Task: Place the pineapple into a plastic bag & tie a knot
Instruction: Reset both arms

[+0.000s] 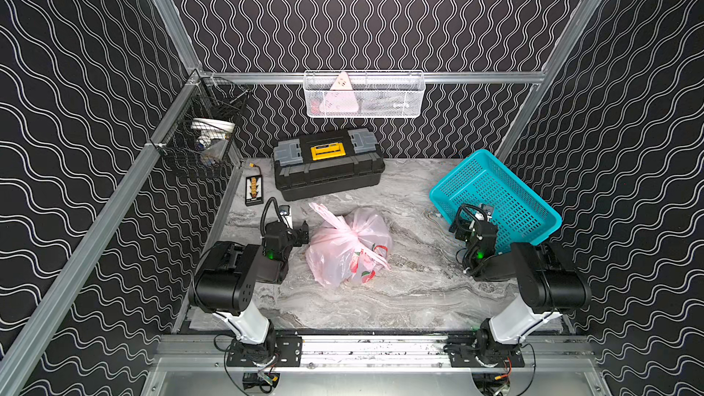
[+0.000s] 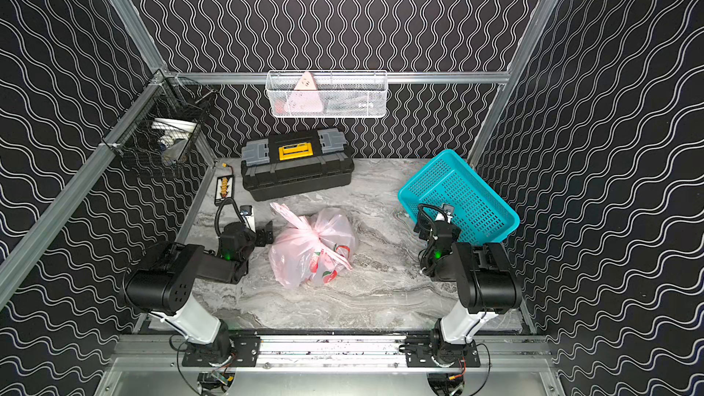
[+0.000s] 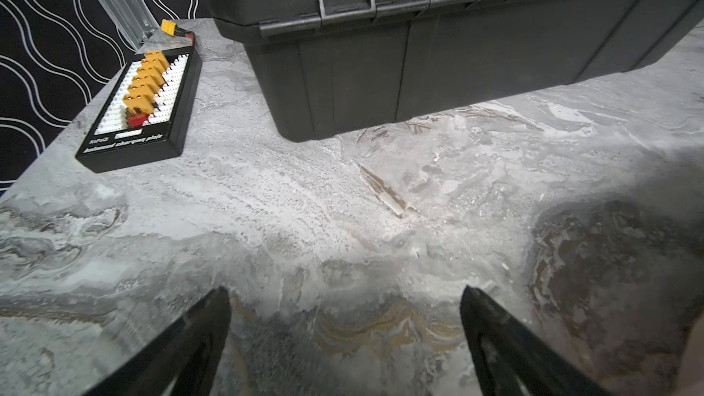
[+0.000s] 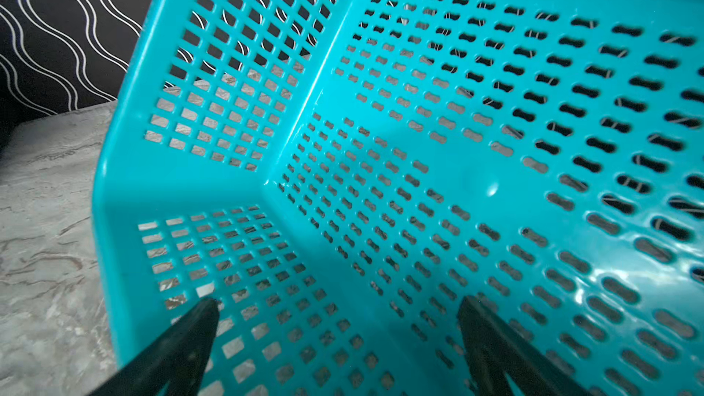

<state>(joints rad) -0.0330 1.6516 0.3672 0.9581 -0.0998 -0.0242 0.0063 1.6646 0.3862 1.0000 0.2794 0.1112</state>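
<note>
The plastic bag (image 1: 348, 251) (image 2: 312, 251), pale pink with red apple prints, lies full on the marble table in both top views. Its handle strips are bunched into a knot (image 1: 343, 227) (image 2: 306, 227) on top, with pink ends sticking out. The pineapple is hidden. My left gripper (image 1: 301, 236) (image 2: 267, 236) (image 3: 344, 293) stands open just left of the bag, apart from it, with only bare table between its fingers. My right gripper (image 1: 456, 225) (image 2: 421, 227) (image 4: 337, 304) is open and empty, over the near left corner of the teal basket.
The teal perforated basket (image 1: 495, 200) (image 2: 461, 192) (image 4: 419, 146) leans tilted at the right. A black toolbox (image 1: 327, 163) (image 3: 419, 51) and a charging board (image 1: 254, 188) (image 3: 141, 108) sit at the back. Wire baskets (image 1: 364, 95) (image 1: 202, 135) hang on the frame.
</note>
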